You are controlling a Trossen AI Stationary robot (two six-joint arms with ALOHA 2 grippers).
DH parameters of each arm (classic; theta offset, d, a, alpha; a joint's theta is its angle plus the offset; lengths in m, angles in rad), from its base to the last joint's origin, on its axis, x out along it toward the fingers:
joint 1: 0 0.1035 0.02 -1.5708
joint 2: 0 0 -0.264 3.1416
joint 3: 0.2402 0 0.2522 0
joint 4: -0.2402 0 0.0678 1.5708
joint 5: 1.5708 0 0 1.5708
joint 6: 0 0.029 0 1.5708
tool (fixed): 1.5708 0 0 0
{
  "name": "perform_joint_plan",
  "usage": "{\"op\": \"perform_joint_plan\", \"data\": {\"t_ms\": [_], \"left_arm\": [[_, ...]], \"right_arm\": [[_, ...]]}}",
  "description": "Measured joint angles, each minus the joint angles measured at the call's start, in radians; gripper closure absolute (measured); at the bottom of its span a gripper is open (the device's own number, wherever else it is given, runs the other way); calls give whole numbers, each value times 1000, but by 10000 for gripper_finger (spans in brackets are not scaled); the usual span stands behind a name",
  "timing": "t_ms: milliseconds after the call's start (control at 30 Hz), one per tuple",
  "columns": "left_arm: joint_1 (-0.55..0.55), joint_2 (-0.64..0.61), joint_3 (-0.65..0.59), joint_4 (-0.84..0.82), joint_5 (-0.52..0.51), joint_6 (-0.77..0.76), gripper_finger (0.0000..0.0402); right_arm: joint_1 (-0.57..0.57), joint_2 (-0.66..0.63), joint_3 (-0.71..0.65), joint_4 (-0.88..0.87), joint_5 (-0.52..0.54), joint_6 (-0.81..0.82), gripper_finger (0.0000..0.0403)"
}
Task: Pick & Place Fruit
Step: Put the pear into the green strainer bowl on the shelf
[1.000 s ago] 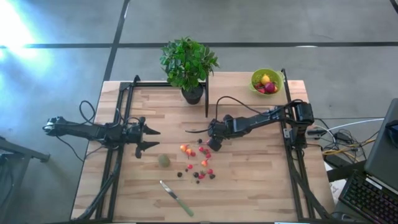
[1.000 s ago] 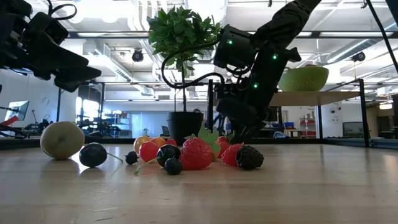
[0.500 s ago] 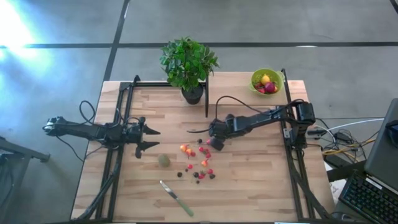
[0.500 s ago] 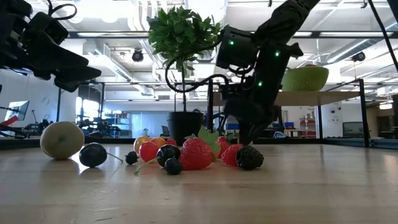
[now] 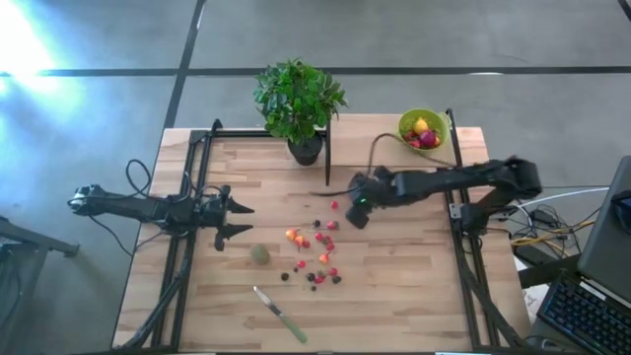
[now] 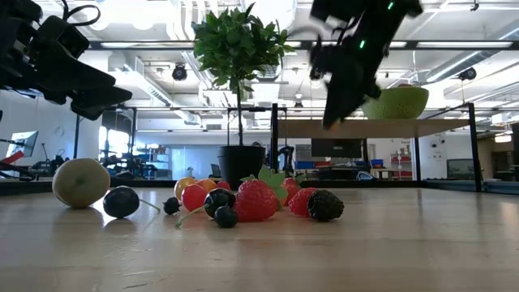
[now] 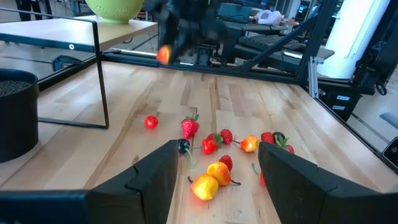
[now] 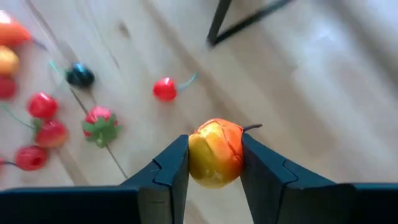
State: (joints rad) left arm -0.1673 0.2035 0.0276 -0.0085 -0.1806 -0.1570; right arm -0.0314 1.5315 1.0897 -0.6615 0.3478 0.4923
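The left gripper (image 5: 240,218) waits at the left side of the wooden table (image 5: 394,286). Its fingers are apart and hold nothing. Just past it sits the green kiwi ball (image 5: 259,254). Next comes the pile of little berries (image 5: 317,258), with a knife (image 5: 280,314) lying nearer the front edge.

A moment ago the right gripper (image 8: 214,163) was down low in the pile. Now it has gone up and moved away, toward the lime-green bowl (image 5: 422,128). Its fingers squeeze a yellow-orange fruit (image 8: 215,152). So the pick looks done, and the drop into the bowl comes next.

A potted plant (image 5: 299,102) stands at the back. Behind the table is a big room with ceiling lights.
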Motion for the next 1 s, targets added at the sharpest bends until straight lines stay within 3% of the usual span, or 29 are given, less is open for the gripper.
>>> {"op": "perform_joint_plan", "data": {"t_ms": [300,500,733,1000], "left_arm": [[0,0,0,0,0,0,172],[0,0,0,0,0,0,172],[0,0,0,0,0,0,172],[0,0,0,0,0,0,172]], "right_arm": [[-53,-332,0,-19,111,-53,277],[-145,-469,0,-48,198,-94,287],[-279,-529,0,-85,202,-112,286],[-396,-501,-3,-142,197,-159,281]]}}
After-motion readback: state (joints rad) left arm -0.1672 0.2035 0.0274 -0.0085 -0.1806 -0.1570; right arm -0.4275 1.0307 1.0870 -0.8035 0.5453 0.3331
